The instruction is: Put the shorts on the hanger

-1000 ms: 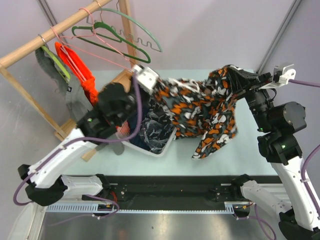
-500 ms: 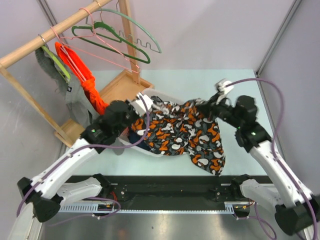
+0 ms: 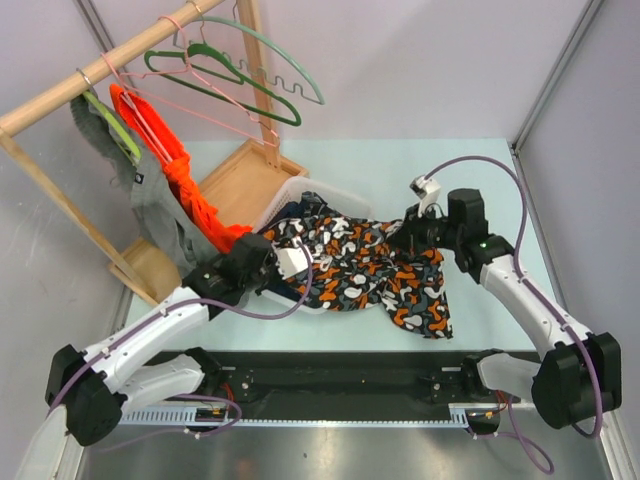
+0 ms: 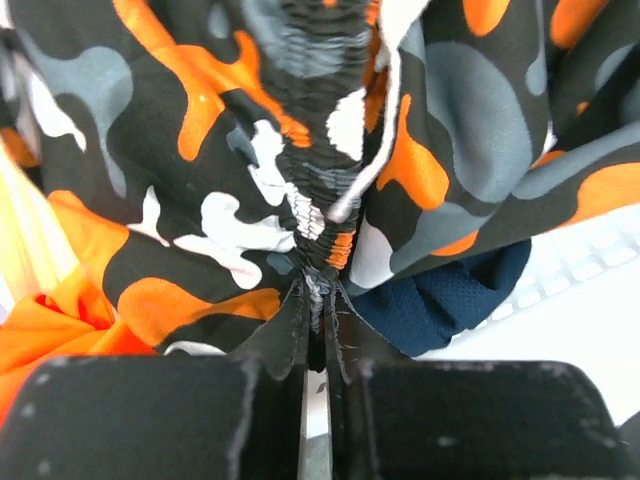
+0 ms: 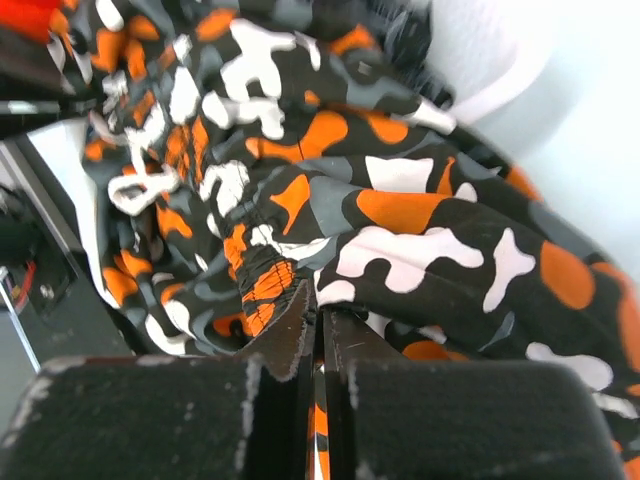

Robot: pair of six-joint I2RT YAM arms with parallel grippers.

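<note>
On the far left, the wooden rod (image 3: 100,75) of the clothes rack carries the hanger (image 3: 250,124), pink and thin. It hangs up there, well apart from the shorts (image 3: 360,265). An orange garment (image 3: 165,165) falls from the rack down to near my left arm, so on that side the room is narrow.

My left gripper (image 4: 318,300) is clamped on the gathered waistband of the shorts, at their left end, and its fingers are almost together. My right gripper (image 5: 320,310) pinches the right end of the same cloth, with its fingers pressed together. Between them the shorts lie spread low. One leg of the shorts reaches close to the front edge of the table (image 3: 380,165). Behind the shorts and to their right, the table surface is bare up to the walls.

Only the top view shows the rack and the hanger. Only the wrist views show the two grips from near. The left wrist view also shows a white cord (image 4: 390,100) at the waistband and orange cloth (image 4: 50,320) just beside the shorts.

The white basket (image 3: 285,195) stands between the rack base and the shorts. It holds dark blue clothes (image 4: 440,300), and the shorts drape over its near part.
</note>
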